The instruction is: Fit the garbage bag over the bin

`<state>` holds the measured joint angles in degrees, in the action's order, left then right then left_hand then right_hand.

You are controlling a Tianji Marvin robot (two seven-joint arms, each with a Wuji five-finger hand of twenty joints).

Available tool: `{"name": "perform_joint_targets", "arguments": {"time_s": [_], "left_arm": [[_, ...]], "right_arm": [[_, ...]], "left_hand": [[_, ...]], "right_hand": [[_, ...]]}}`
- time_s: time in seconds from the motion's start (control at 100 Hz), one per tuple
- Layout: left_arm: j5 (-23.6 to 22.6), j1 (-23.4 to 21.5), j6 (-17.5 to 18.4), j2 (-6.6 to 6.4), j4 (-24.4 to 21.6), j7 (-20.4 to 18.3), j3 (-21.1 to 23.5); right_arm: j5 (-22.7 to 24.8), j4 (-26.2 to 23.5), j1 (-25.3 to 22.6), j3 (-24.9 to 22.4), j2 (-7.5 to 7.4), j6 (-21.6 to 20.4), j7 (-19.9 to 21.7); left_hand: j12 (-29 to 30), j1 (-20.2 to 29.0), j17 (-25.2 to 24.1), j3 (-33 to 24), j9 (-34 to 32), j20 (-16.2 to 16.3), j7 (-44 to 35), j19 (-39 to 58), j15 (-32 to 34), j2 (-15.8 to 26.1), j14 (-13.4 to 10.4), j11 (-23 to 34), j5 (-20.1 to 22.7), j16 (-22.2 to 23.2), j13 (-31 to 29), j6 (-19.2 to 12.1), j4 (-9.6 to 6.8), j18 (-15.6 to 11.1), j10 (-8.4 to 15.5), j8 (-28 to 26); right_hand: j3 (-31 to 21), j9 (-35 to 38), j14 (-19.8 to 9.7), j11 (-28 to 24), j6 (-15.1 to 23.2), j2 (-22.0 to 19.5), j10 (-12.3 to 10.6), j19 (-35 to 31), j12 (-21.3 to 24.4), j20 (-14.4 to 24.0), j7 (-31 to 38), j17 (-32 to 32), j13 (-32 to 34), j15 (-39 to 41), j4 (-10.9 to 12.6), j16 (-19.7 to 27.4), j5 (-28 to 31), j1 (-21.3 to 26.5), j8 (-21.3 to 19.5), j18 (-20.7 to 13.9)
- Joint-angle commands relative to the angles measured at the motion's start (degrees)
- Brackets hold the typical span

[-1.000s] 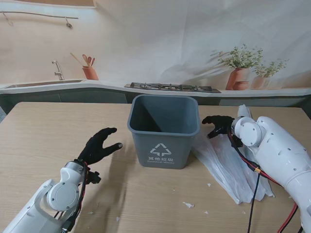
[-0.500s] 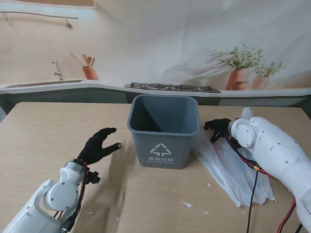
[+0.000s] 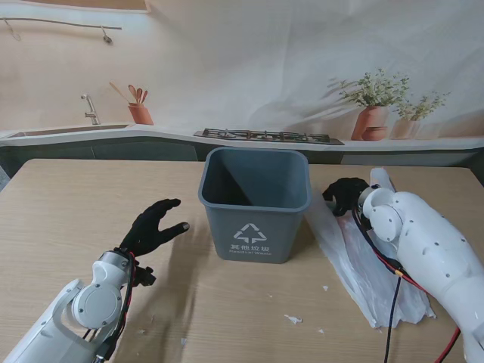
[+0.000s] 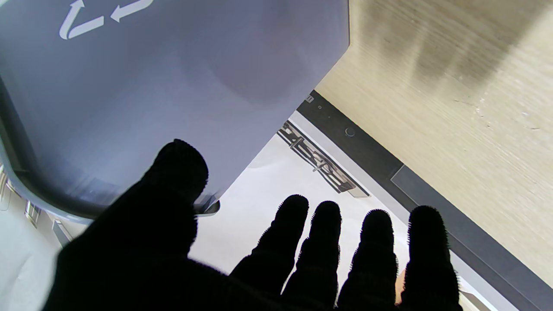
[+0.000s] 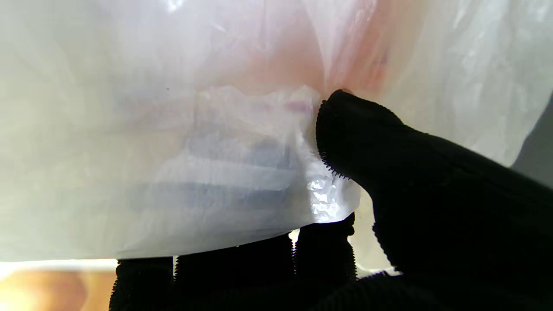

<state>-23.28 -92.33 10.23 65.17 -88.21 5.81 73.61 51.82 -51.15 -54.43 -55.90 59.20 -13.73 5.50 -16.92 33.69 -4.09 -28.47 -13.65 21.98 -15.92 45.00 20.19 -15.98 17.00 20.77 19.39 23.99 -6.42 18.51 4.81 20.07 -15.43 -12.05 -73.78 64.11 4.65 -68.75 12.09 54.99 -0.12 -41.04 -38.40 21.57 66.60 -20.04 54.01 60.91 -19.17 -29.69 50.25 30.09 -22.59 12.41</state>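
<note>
**Ana:** Stand camera first: what has changed over the last second?

**Ben:** Only the right side. The right robot hand [image 3: 347, 193] has curled in and dropped onto the far end of the thin translucent white plastic garbage bag [image 3: 368, 265]. A second ago its fingers were spread beside the bin; now they are bunched on the film. The bag's edge toward the bin has shifted slightly as well.

**Ana:** Does it actually have the bag?

**Ben:** The right wrist view says yes. The thumb [image 5: 345, 129] presses a fold of the bag [image 5: 173, 164] against the fingertips [image 5: 324, 242], pinching the film between them.

**Ana:** And the bin?

**Ben:** The grey square plastic bin with the white recycling mark [image 3: 255, 204] stands upright mid-tabletop, unlined. The bag lies flat on the wooden tabletop [image 3: 68, 212], just right of the bin.

**Ana:** The other side?

**Ben:** The left robot hand [image 3: 153, 226] hasn't moved. It hovers left of the bin with fingers [image 4: 376, 242] spread, holding nothing; the bin wall [image 4: 173, 86] is close by.

**Ana:** So?

**Ben:** I'd judge the grasp is just made. Lifting and opening the bag's mouth remain.
</note>
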Motion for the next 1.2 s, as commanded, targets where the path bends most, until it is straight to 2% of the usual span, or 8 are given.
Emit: {"name": "perform_joint_targets", "arguments": {"time_s": [0.0,0.01,0.03,0.12,0.23,0.47,0.83,1.19], "left_arm": [[0.14,-0.16,0.01,0.11,-0.08,-0.74,0.05],[0.14,-0.16,0.02,0.11,-0.08,-0.74,0.04],[0.16,-0.16,0.03,0.11,-0.07,-0.75,0.04],[0.22,-0.15,0.11,0.11,-0.07,-0.79,0.00],[0.13,-0.17,0.37,0.11,-0.07,-0.72,0.01],[0.28,-0.18,0.62,0.16,-0.03,-0.53,0.01],[0.37,-0.30,1.03,0.21,-0.06,-0.29,0.06],[0.54,-0.61,1.28,0.34,-0.33,0.27,0.36]], "right_arm": [[-1.31,-1.47,-2.45,-1.80,-0.52,1.30,-1.57],[-0.79,-2.20,-3.04,-2.66,-0.55,1.59,-1.79],[0.24,-3.73,-4.26,-4.43,-0.60,2.15,-2.16],[4.24,-10.56,-9.24,-11.34,-0.65,4.33,-3.36],[8.01,-18.68,-14.65,-18.35,-0.44,6.89,-4.69],[11.71,-31.14,-21.95,-27.92,0.54,10.88,-8.77],[13.74,-43.62,-24.99,-31.24,2.21,17.34,-15.16],[14.37,-52.04,-22.61,-31.46,3.09,18.37,-18.11]], "left_hand": [[0.34,-0.27,-0.06,-0.56,-0.25,-0.32,-0.23,-1.30,-0.03,0.91,-0.65,0.00,-0.08,-0.62,0.46,-0.85,-1.30,0.71,0.27,0.08],[0.34,-0.28,-0.06,-0.53,-0.26,-0.32,-0.23,-1.30,-0.02,0.91,-0.64,-0.01,-0.05,-0.62,0.43,-0.84,-1.30,0.71,0.26,0.08],[0.35,-0.24,-0.06,-0.54,-0.29,-0.32,-0.23,-1.30,-0.02,0.93,-0.60,-0.02,0.00,-0.62,0.43,-0.79,-1.31,0.71,0.23,0.08],[0.37,-0.17,-0.06,-0.42,-0.40,-0.32,-0.17,-1.29,-0.04,1.00,-0.62,-0.07,0.06,-0.62,0.45,-0.81,-1.31,0.71,0.18,0.11],[0.37,-0.14,-0.06,-0.26,-0.45,-0.32,-0.11,-1.29,-0.02,1.11,-0.63,-0.11,0.10,-0.61,0.41,-0.79,-1.31,0.71,0.23,0.13],[0.36,-0.14,-0.06,-0.14,-0.59,-0.32,-0.08,-1.29,0.00,1.20,-0.69,-0.12,0.25,-0.61,0.41,-0.71,-1.33,0.71,0.25,0.14],[0.37,-0.10,0.05,0.08,-0.59,-0.29,0.00,-1.24,-0.01,1.40,-0.64,-0.18,0.28,-0.64,0.41,-0.74,-1.35,0.75,0.20,0.16],[0.37,-0.26,0.03,0.44,-0.37,-0.31,0.07,-1.29,-0.05,1.61,-0.60,-0.21,0.13,-0.64,0.39,-0.75,-1.33,0.73,0.20,0.17]], "right_hand": [[-5.63,3.12,1.21,0.02,2.43,3.10,1.22,-8.02,-1.29,-1.18,0.50,2.24,3.00,2.18,-2.67,0.50,1.14,1.24,-1.16,1.72],[-5.68,3.22,1.27,0.17,2.29,3.13,1.25,-10.77,-1.52,-3.79,0.46,2.94,3.07,2.35,-2.71,0.64,1.13,1.25,-1.30,1.63],[-5.82,3.34,1.42,0.24,2.13,3.18,1.27,-13.62,-1.68,-5.49,0.44,3.75,3.18,2.52,-2.70,0.73,1.08,1.30,-1.39,1.51],[-5.74,3.20,1.68,0.04,1.64,2.76,1.41,-18.25,-1.89,-4.46,0.59,5.33,3.33,3.14,-2.69,0.52,0.98,1.45,-1.63,1.06],[-5.81,2.92,1.84,-0.18,1.44,2.11,1.46,-19.56,-2.28,-3.82,0.78,5.63,3.33,4.06,-2.58,0.14,0.31,1.53,-2.24,0.90],[-4.89,1.89,1.97,-0.61,0.30,0.19,1.58,-20.25,-2.94,-3.37,1.04,6.50,2.71,4.55,-2.18,-0.12,-1.16,1.89,-3.39,1.04],[-2.40,-0.87,2.01,-2.48,-0.62,-4.60,1.52,-22.40,-3.27,-2.02,2.44,7.16,0.97,6.72,-0.74,-1.39,-5.12,2.57,-5.09,0.27],[-0.83,-2.25,2.00,-3.61,-1.48,-6.78,1.76,-24.02,-2.84,-1.04,3.32,7.02,0.04,7.73,0.02,-2.10,-6.88,3.17,-5.23,-0.26]]}}
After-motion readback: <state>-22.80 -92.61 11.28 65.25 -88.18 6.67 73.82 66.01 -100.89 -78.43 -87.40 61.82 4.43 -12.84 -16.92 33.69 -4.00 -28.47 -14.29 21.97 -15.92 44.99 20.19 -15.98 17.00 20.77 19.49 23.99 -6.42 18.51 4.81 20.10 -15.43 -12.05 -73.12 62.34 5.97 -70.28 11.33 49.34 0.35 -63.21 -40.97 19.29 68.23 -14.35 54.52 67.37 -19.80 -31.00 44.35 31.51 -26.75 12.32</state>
